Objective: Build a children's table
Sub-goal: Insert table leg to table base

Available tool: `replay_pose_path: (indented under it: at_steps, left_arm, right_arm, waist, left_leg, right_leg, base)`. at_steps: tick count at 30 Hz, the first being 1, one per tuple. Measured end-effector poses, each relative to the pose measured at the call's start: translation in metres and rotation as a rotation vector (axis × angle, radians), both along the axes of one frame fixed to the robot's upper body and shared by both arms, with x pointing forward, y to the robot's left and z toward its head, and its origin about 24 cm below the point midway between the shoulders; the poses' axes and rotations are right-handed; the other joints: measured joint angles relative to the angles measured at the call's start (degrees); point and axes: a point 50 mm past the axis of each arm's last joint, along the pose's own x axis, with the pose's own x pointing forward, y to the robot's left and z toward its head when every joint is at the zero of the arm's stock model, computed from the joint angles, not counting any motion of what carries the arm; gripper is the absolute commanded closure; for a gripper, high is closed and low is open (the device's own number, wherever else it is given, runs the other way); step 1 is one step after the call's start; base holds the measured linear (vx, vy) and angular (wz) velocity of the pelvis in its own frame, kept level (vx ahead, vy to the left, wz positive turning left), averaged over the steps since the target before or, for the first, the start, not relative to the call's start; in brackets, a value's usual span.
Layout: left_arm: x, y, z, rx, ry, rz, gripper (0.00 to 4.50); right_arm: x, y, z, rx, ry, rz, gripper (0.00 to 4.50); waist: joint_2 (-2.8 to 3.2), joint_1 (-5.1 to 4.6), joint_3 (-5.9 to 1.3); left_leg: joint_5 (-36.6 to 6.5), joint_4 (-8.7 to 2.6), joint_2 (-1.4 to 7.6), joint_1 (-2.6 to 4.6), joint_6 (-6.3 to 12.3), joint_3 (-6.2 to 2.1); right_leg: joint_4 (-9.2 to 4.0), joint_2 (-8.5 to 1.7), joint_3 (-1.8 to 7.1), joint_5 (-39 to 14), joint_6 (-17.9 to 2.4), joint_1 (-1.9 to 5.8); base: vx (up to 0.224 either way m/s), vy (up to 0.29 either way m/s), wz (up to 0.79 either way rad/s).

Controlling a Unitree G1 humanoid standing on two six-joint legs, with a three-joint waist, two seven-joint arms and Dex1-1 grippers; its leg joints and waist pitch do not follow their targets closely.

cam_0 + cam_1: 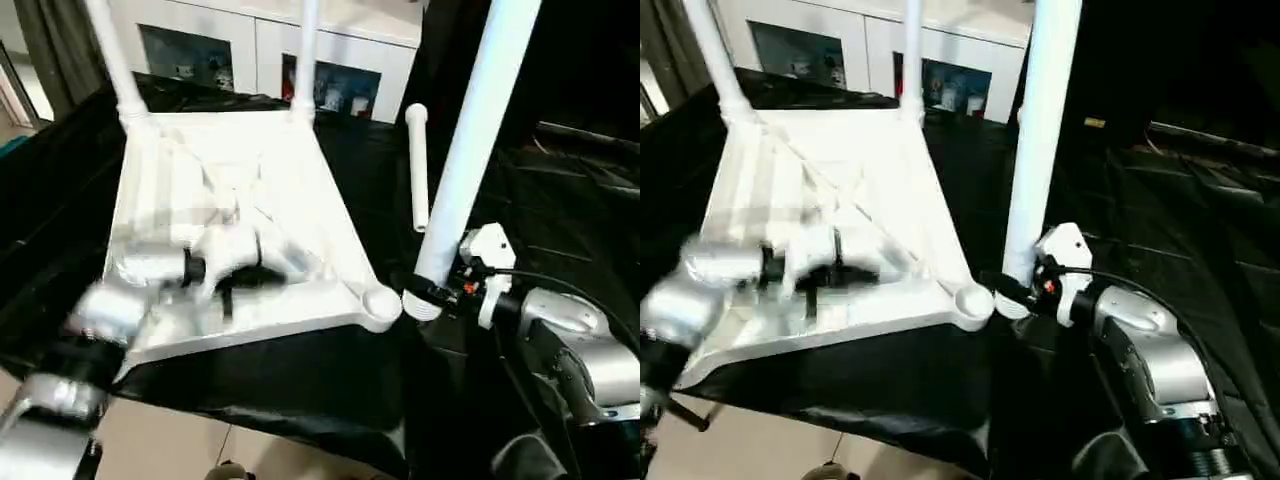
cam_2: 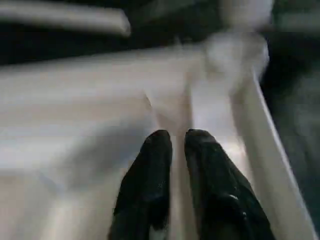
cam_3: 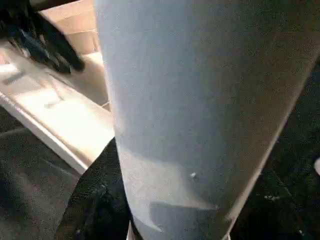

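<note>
White tabletop (image 1: pixel 250 150) lies ribs-up on black cloth, two legs (image 1: pixel 305 55) standing in far sockets, a spare leg (image 1: pixel 418 165) lying right. Right gripper (image 1: pixel 425 292) clamps an upright leg (image 1: pixel 470 150) beside the near-right socket (image 1: pixel 380 303). Left gripper (image 2: pixel 177 142) is barely open over a rib, holding nothing.

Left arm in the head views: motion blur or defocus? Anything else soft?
Left eye view: the left arm is smeared while the tabletop edges and the held leg stay fairly crisp, so probably motion blur. Left wrist view: background smeared, fingers fairly sharp. Right wrist view: leg too close, featureless.
</note>
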Motion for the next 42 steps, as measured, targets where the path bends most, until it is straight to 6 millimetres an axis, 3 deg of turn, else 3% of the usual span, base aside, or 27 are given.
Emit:
replay_pose_path:
  at_steps: [3, 8, 10, 13, 16, 25, 29, 30, 34, 42]
  left_arm:
    - [0.001, -0.014, 0.007, -0.050, -0.012, -0.028, 3.32]
    - [0.001, -0.013, 0.006, -0.050, -0.002, -0.023, 3.32]
    - [0.001, -0.014, 0.006, -0.054, 0.000, -0.019, 3.08]
    - [-0.003, -0.043, -0.008, -0.063, 0.080, -0.030, 2.92]
    - [-0.022, -0.070, -0.033, -0.035, 0.197, -0.119, 2.58]
    - [-0.020, -0.064, -0.032, -0.010, 0.175, -0.040, 1.73]
    - [-0.020, -0.053, -0.031, 0.043, 0.163, -0.008, 1.57]
    - [-0.021, -0.049, -0.032, 0.054, 0.172, -0.006, 1.28]
    - [-0.029, -0.049, -0.037, 0.079, 0.216, -0.029, 1.23]
    - [-0.037, -0.051, -0.041, 0.122, 0.200, 0.028, 2.04]
  right_arm:
    - [0.003, 0.002, 0.003, 0.012, -0.008, -0.017, 2.59]
    - [0.004, 0.000, 0.005, 0.014, -0.014, -0.028, 2.59]
    - [0.004, 0.000, 0.005, 0.016, -0.012, -0.032, 2.59]
    - [0.008, 0.008, 0.002, 0.082, 0.031, -0.075, 2.59]
    - [0.008, 0.019, 0.004, 0.115, 0.037, -0.050, 2.59]
    - [0.007, 0.015, 0.000, 0.107, 0.067, -0.082, 2.59]
    - [0.007, 0.014, 0.000, 0.100, 0.066, -0.083, 2.59]
    - [0.007, 0.014, 0.000, 0.100, 0.066, -0.083, 2.59]
    - [0.007, 0.015, 0.000, 0.096, 0.066, -0.084, 2.59]
    - [0.008, 0.018, 0.000, 0.103, 0.062, -0.098, 2.59]
  waist:
    - [0.00, -0.02, 0.00]
    - [-0.02, -0.13, -0.01]
    - [-0.03, -0.06, -0.02]
    - [-0.06, 0.13, -0.04]
    - [-0.08, 0.14, -0.04]
    - [-0.03, -0.06, -0.05]
    - [-0.03, -0.13, -0.05]
    - [-0.03, -0.11, -0.05]
    - [-0.04, -0.04, -0.05]
    - [-0.04, -0.13, -0.05]
  left_leg:
    - [0.07, 0.00, 0.07, 0.05, -0.09, 0.00]
    - [0.17, -0.03, 0.22, 0.04, -0.26, -0.01]
    - [0.18, -0.03, 0.23, 0.03, -0.27, -0.01]
    - [0.20, 0.01, 0.22, 0.03, -0.24, 0.01]
    - [0.22, 0.01, 0.23, -0.01, -0.20, 0.08]
    - [0.35, -0.07, 0.31, 0.06, -0.35, 0.06]
    - [0.35, -0.13, 0.30, 0.05, -0.35, 0.06]
    - [0.35, -0.14, 0.31, 0.05, -0.35, 0.06]
    - [0.35, -0.13, 0.30, 0.02, -0.34, 0.06]
    - [0.38, -0.13, 0.31, 0.06, -0.38, 0.05]
  right_leg:
    - [0.04, 0.00, -0.07, 0.01, -0.02, 0.07]
    - [0.08, 0.07, -0.18, 0.03, -0.05, 0.05]
    - [0.07, 0.07, -0.19, 0.03, -0.05, 0.06]
    - [0.05, 0.02, -0.20, 0.03, -0.06, 0.15]
    - [0.03, 0.00, -0.20, 0.04, -0.06, 0.12]
    - [0.05, 0.07, -0.23, 0.07, -0.11, 0.14]
    - [0.05, 0.08, -0.24, 0.06, -0.10, 0.11]
    - [0.05, 0.08, -0.24, 0.06, -0.10, 0.11]
    - [0.01, 0.08, -0.24, 0.06, -0.11, 0.11]
    - [0.04, 0.08, -0.24, 0.07, -0.11, 0.13]
  base:
    - [0.000, 0.000, 0.00]
    - [0.000, 0.000, 0.00]
    - [0.000, 0.000, 0.00]
    - [0.000, 0.000, 0.00]
    - [0.000, 0.000, 0.00]
    - [0.000, 0.000, 0.00]
    - [0.000, 0.000, 0.00]
    - [0.000, 0.000, 0.00]
    - [0.000, 0.000, 0.00]
    - [0.000, 0.000, 0.00]
